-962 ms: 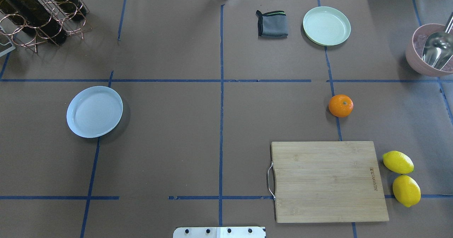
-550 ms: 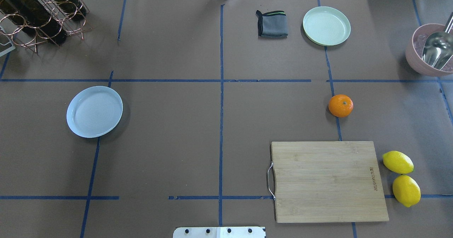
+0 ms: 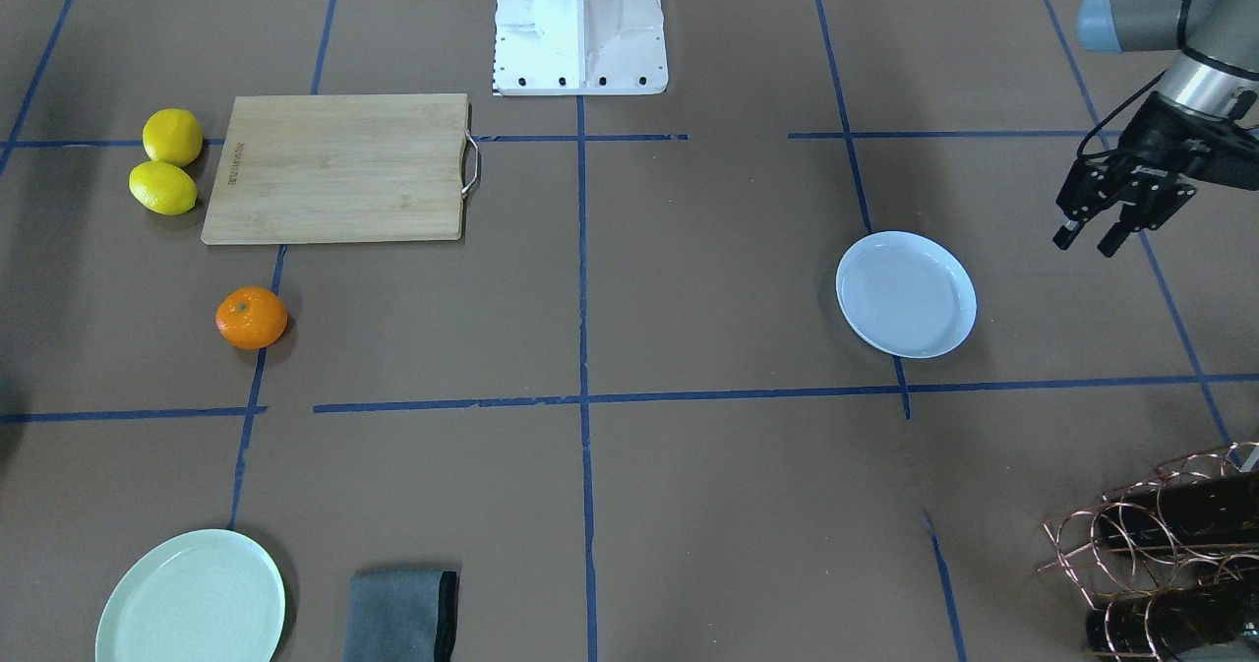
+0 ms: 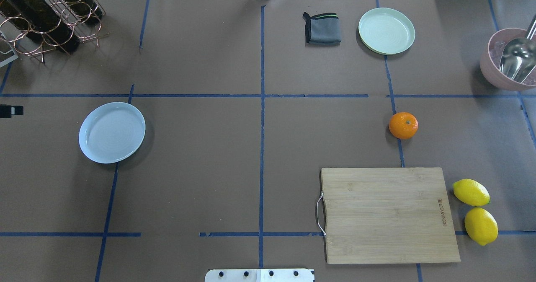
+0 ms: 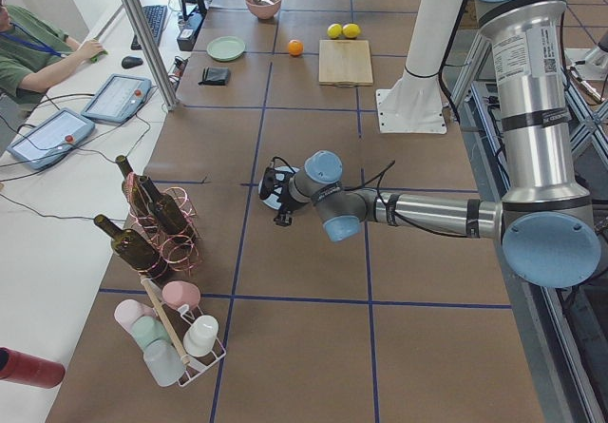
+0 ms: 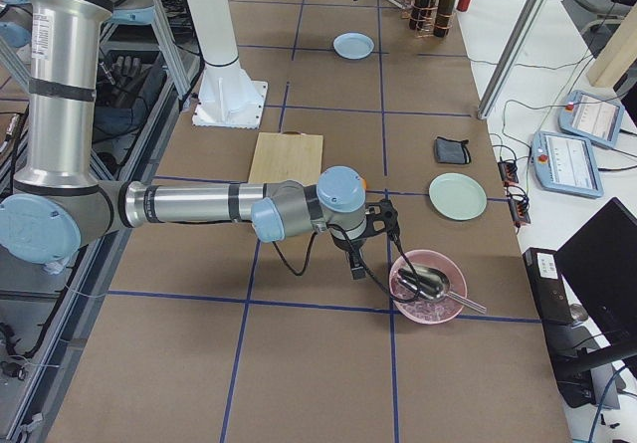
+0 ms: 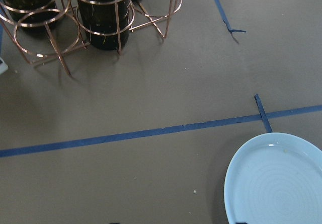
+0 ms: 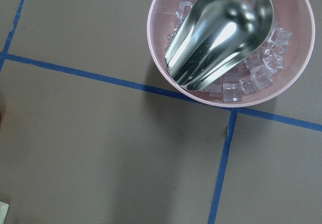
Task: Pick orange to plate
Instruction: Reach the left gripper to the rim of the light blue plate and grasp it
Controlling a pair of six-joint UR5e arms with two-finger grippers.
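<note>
The orange [image 4: 403,125] rests on the brown table paper on my right side, beyond the cutting board, also visible as the orange [image 3: 252,318]. The bluish-white plate [image 4: 112,132] lies bare on my left side. My left gripper [image 3: 1087,241] hovers open and holding nothing just outside the plate [image 3: 906,294]; its wrist view shows the plate's rim [image 7: 236,173] at lower right. Only a black tip of the left gripper [image 4: 10,111] reaches the overhead view. My right gripper [image 6: 356,256] hangs near the pink bowl, far from the orange; it is open.
A wooden cutting board [image 4: 387,215] lies at front right with two lemons [image 4: 471,192] beside it. A mint-green plate [image 4: 386,30] and grey cloth [image 4: 321,28] sit at the back. A pink bowl [image 8: 161,58] holds ice and a metal scoop. A copper bottle rack [image 4: 46,14] stands back left.
A black tip of my left gripper has come into the overhead view at the left edge. The orange, the plate and everything else on the table stayed put.
</note>
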